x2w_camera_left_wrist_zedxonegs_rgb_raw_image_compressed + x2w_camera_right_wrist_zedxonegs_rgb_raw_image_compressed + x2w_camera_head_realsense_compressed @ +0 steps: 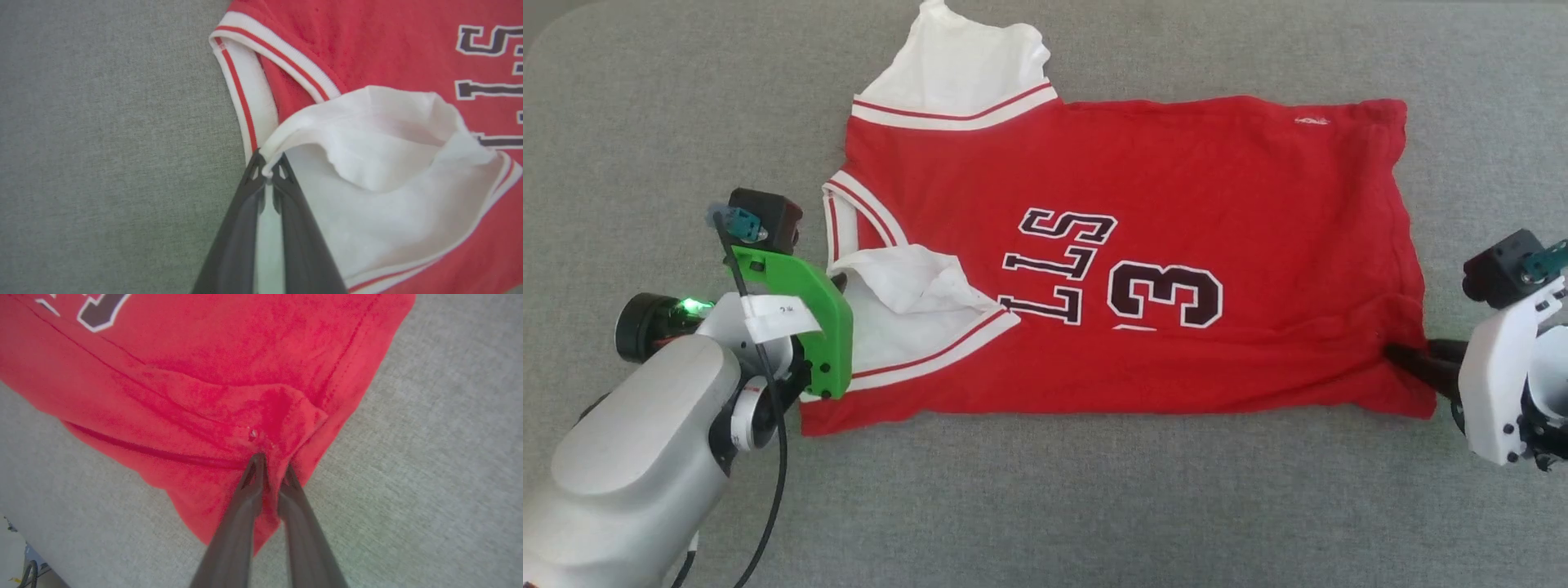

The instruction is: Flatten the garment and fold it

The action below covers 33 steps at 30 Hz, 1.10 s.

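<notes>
The red jersey (pixel 1143 204) lies sideways on the grey table (pixel 1045 490), neck to the left, hem to the right, lettering and 33 facing up. Its near white sleeve is folded in over the shoulder. My left gripper (pixel 267 169) is shut on the white sleeve edge (pixel 367 134) beside the striped trim (pixel 245 94); in the head view its fingers are hidden behind the green mount. My right gripper (pixel 271 467) is shut on a bunched fold of the red jersey (pixel 229 375) near its hem corner, also seen as dark fingers (pixel 1413 363).
Grey cloth-covered table surface (pixel 429 457) surrounds the jersey on all sides. The far white sleeve sticks out at the top. The table edge and a cable (pixel 24 571) show at one lower corner.
</notes>
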### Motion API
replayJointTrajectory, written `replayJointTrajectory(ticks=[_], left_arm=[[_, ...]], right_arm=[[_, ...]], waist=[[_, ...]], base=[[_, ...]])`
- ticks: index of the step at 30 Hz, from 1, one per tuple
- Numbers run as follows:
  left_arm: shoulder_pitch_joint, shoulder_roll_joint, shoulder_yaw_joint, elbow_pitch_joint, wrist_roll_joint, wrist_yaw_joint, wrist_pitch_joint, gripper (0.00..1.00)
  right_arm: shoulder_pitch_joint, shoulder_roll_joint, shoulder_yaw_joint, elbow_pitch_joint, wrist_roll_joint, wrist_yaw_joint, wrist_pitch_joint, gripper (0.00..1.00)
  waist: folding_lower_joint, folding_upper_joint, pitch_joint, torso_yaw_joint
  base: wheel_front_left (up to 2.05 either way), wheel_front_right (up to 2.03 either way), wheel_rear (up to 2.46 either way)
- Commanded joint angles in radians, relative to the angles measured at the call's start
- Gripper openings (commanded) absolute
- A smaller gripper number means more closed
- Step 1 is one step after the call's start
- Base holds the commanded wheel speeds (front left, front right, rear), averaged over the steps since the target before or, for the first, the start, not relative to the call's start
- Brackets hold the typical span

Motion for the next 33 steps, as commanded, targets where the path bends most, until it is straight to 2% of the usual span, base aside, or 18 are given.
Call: replayJointTrajectory(ticks=[1, 8, 9, 14, 17, 23, 26, 30, 33], left_arm=[[-0.02, -0.011, 0.0, 0.015, 0.012, -0.001, -0.017, 1.0], [0.031, -0.031, 0.036, 0.033, -0.023, 0.015, -0.093, 1.0], [0.122, -0.015, 0.057, -0.051, -0.031, 0.085, -0.142, 1.0], [0.208, 0.002, 0.066, -0.13, -0.033, 0.153, -0.172, 1.0], [0.261, 0.005, 0.067, -0.167, -0.042, 0.186, -0.183, 1.0], [0.315, 0.019, 0.046, -0.184, -0.044, 0.214, -0.166, 1.0], [0.316, 0.025, 0.042, -0.176, -0.038, 0.222, -0.161, 1.0], [0.306, 0.026, 0.034, -0.157, -0.037, 0.229, -0.137, 1.0], [0.298, 0.034, 0.021, -0.141, -0.035, 0.235, -0.104, 1.0]], right_arm=[[0.008, 0.014, -0.009, 0.013, -0.011, -0.002, 0.013, 1.0], [0.076, 0.051, -0.108, 0.002, -0.016, -0.002, 0.083, 1.0], [0.162, 0.128, -0.25, -0.067, -0.084, -0.002, 0.078, 1.0], [0.252, 0.218, -0.396, -0.129, -0.199, -0.002, 0.043, 1.0], [0.326, 0.297, -0.495, -0.163, -0.288, -0.002, 0.059, 1.0], [0.447, 0.489, -0.674, -0.244, -0.467, -0.002, 0.166, 1.0], [0.479, 0.576, -0.73, -0.304, -0.544, -0.002, 0.224, 1.0], [0.499, 0.658, -0.773, -0.378, -0.593, -0.002, 0.269, 1.0], [0.508, 0.689, -0.79, -0.419, -0.615, -0.002, 0.289, 1.0]], waist=[[-0.0001, 0.0, -0.014, 0.001], [-0.0001, 0.0, -0.104, 0.015], [-0.0001, 0.0, -0.172, 0.03], [-0.0001, 0.0, -0.194, 0.033], [-0.0001, 0.0, -0.2, 0.032], [-0.0001, 0.0, -0.184, 0.022], [-0.0001, 0.0, -0.166, 0.013], [-0.0001, 0.0, -0.137, 0.006], [-0.0001, 0.0, -0.117, -0.002]], base=[[0.0, 0.0, 0.0], [0.0, 0.0, 0.0], [0.0, 0.0, 0.0], [0.0, 0.0, 0.0], [0.0, 0.0, 0.0], [0.0, 0.0, 0.0], [0.0, 0.0, 0.0], [0.0, 0.0, 0.0], [0.0, 0.0, 0.0]])
